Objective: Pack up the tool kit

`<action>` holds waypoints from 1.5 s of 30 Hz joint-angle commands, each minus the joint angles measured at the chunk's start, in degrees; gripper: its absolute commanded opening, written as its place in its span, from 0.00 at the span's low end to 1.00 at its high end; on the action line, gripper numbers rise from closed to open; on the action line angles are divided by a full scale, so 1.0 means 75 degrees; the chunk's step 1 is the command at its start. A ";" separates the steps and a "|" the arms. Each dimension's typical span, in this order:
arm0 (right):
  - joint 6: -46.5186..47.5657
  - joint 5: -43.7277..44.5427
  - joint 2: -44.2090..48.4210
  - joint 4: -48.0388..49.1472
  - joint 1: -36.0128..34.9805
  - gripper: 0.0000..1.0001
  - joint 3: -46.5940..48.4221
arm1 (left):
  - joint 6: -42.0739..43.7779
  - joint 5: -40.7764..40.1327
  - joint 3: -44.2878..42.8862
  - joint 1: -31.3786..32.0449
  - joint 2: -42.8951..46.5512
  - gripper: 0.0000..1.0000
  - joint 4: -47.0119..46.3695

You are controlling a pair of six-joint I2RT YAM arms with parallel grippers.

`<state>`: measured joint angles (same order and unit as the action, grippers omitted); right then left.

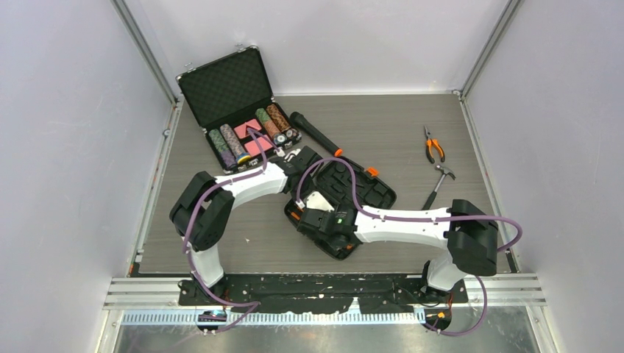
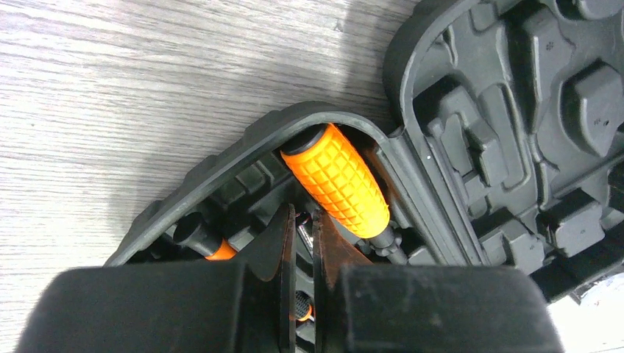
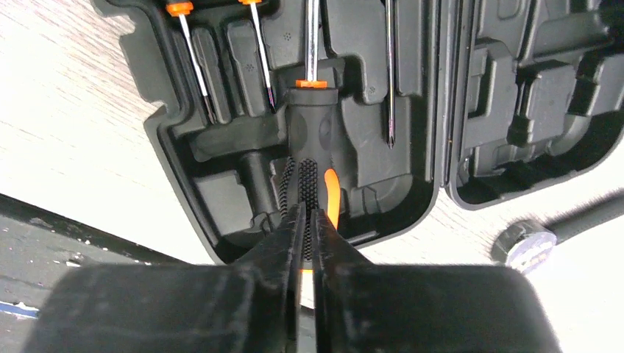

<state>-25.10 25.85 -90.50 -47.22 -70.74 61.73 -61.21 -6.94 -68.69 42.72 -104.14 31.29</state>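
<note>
Grey table: open chip case upper left, flashlight beside it, tool case centre, pliers and hammer at right

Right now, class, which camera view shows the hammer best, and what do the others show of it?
The top external view: the hammer shows whole, head and handle, unobstructed. The right wrist view catches only what seems its butt end and some handle at the edge. The left wrist view shows none of it.
</note>
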 commanded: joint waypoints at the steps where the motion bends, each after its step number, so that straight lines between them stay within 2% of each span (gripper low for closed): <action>1: 0.0420 0.0689 0.0297 -0.0618 0.0057 0.05 0.0260 | 0.0073 -0.0030 0.0240 0.0105 -0.0518 0.07 -0.0202; 8: 0.0834 0.0878 0.0479 -0.0363 0.0066 0.05 0.0117 | 0.0165 -0.0118 0.0268 0.0105 -0.0272 0.18 -0.0243; 11: 0.0862 0.0754 0.0501 -0.0242 0.0069 0.07 0.0003 | 0.0240 -0.0294 0.0223 0.0105 0.0078 0.30 -0.0184; 13: 0.0844 0.0548 0.0620 -0.0183 0.0073 0.17 -0.0004 | 0.0296 -0.0442 0.0180 0.0105 0.0343 0.37 -0.0134; 16: 0.0809 0.0242 0.1134 0.0065 0.0072 0.23 -0.0009 | 0.0364 -0.0638 0.0056 0.0095 0.0767 0.46 -0.0100; 19: 0.0861 -0.0037 0.1778 0.0453 0.0069 0.36 -0.0153 | 0.0448 -0.0740 -0.0073 0.0023 0.1141 0.53 -0.0075; 21: 0.0971 -0.0149 0.2143 0.0689 0.0079 0.41 -0.0473 | 0.0524 -0.0745 -0.0090 -0.0067 0.1380 0.56 -0.0107; 24: 0.1106 -0.0359 0.2541 0.1008 0.0290 0.42 -0.0977 | 0.0834 -0.0693 0.0091 -0.0199 0.1818 0.63 -0.0221; 30: 0.1378 -0.1234 0.3210 0.1610 0.1032 0.41 -0.1962 | 0.2253 -0.0110 0.0600 -0.0288 0.2468 0.62 -0.0580; 33: 0.1533 -0.1891 0.3445 0.2297 0.1514 0.39 -0.2474 | 0.2704 0.0407 0.0612 -0.0292 0.2317 0.58 -0.0448; 37: 0.1649 -0.2650 0.3388 0.2876 0.1897 0.34 -0.2788 | 0.2818 0.0867 0.0682 -0.0282 0.1970 0.51 -0.0444; 45: 0.1740 -0.3076 0.3033 0.3300 0.2150 0.29 -0.2960 | 0.2835 0.1398 0.0412 -0.0258 0.1418 0.42 -0.0465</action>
<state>-13.17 5.82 -67.05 -27.00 -55.46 40.05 -41.41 0.78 -64.03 40.53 -92.47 29.30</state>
